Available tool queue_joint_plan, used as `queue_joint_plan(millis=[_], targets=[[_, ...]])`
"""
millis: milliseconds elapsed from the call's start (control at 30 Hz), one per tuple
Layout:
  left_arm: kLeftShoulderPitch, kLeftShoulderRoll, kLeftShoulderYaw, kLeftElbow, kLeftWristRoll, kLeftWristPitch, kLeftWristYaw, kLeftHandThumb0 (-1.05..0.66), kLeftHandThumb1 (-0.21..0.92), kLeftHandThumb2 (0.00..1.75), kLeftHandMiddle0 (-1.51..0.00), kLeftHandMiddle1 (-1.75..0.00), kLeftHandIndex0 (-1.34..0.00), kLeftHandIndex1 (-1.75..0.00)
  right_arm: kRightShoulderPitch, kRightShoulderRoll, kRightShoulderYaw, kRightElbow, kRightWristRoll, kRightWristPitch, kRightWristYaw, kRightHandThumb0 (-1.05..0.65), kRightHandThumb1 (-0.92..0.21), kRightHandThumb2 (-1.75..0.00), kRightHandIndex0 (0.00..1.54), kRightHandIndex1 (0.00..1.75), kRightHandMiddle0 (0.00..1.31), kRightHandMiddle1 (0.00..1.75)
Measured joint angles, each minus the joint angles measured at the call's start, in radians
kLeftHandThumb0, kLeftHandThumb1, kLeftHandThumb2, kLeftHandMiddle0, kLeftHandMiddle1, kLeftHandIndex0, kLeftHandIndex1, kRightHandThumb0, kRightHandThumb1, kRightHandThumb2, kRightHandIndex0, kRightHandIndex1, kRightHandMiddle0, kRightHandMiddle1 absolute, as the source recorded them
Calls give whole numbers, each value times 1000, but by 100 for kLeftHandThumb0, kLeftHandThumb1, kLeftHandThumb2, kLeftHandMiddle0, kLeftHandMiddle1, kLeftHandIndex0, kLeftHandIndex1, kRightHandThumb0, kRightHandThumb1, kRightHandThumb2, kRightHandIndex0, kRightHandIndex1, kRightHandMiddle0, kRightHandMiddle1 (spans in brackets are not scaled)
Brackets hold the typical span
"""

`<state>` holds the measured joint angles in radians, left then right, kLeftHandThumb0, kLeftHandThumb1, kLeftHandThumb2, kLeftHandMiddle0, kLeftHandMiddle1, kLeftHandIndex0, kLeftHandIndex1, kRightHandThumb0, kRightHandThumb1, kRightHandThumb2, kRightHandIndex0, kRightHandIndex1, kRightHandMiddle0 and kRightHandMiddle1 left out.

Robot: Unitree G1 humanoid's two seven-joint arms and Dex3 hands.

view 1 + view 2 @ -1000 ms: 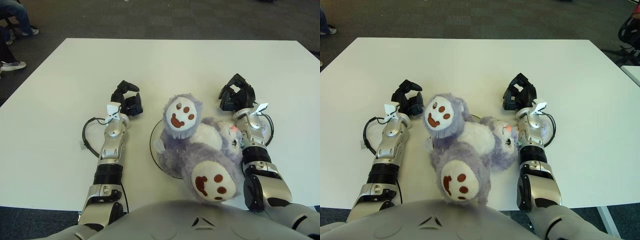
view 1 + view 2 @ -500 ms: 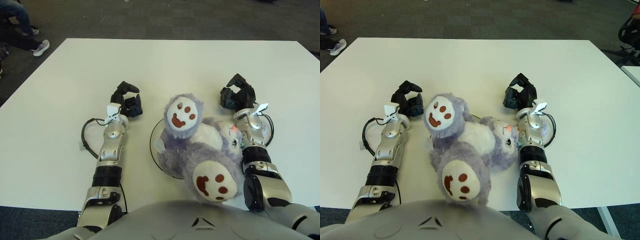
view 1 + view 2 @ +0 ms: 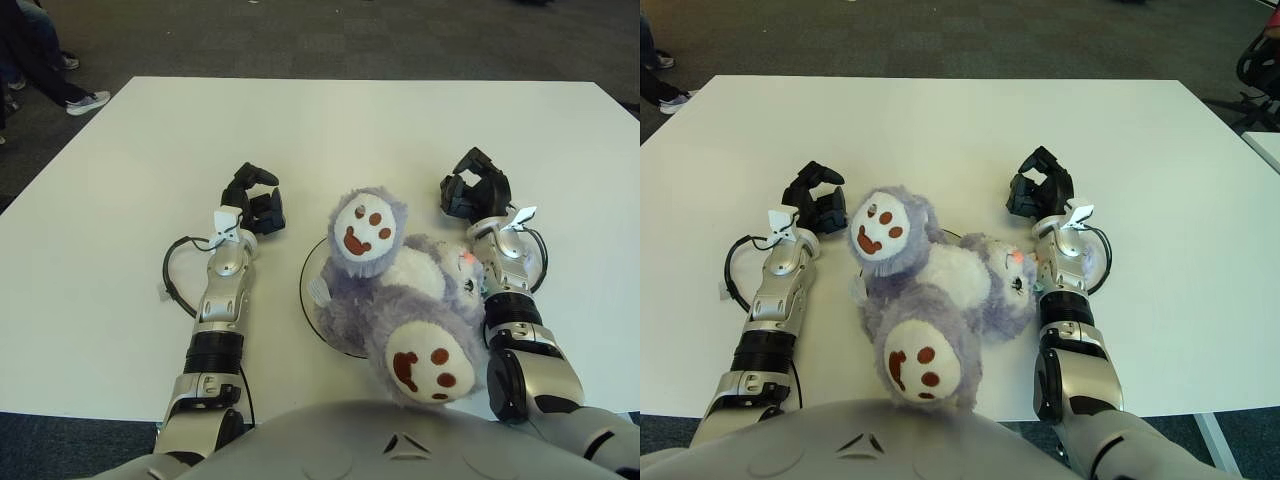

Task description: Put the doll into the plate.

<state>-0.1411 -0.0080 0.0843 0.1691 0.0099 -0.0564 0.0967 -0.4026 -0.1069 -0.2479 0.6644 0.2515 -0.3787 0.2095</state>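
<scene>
A purple and white plush doll (image 3: 400, 290) lies on its back on a clear plate (image 3: 309, 268), feet with red paw prints pointing up, and covers most of the plate. My left hand (image 3: 255, 203) rests on the table left of the doll, fingers curled, holding nothing. My right hand (image 3: 474, 192) rests on the table just right of the doll's head, fingers curled, holding nothing. Neither hand touches the doll.
The white table (image 3: 350, 130) stretches away behind the doll. A black cable (image 3: 172, 275) loops beside my left forearm. A person's legs and shoes (image 3: 60, 80) show on the dark floor at the far left, off the table.
Both hands and the doll stay where they were. Only the person's feet at the far left have shifted.
</scene>
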Motion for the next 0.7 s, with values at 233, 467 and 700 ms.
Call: queue_joint_plan(millis=[233, 467, 700], targets=[[0, -3, 0, 0, 0, 0, 3, -48, 33, 129, -124, -175, -60, -175, -2, -1, 0, 4, 0, 0, 0, -53, -21, -145, 130, 175, 70, 175], [0, -9, -2, 0, 4, 1, 11, -47, 33, 129, -123, -175, -60, -175, -3, -2, 0, 7, 0, 0, 1, -53, -21, -145, 130, 175, 70, 175], [0, -11, -4, 0, 4, 0, 12, -47, 36, 126, -124, -175, -58, -175, -4, -3, 0, 8, 0, 0, 1, -53, -21, -145, 130, 175, 70, 175]])
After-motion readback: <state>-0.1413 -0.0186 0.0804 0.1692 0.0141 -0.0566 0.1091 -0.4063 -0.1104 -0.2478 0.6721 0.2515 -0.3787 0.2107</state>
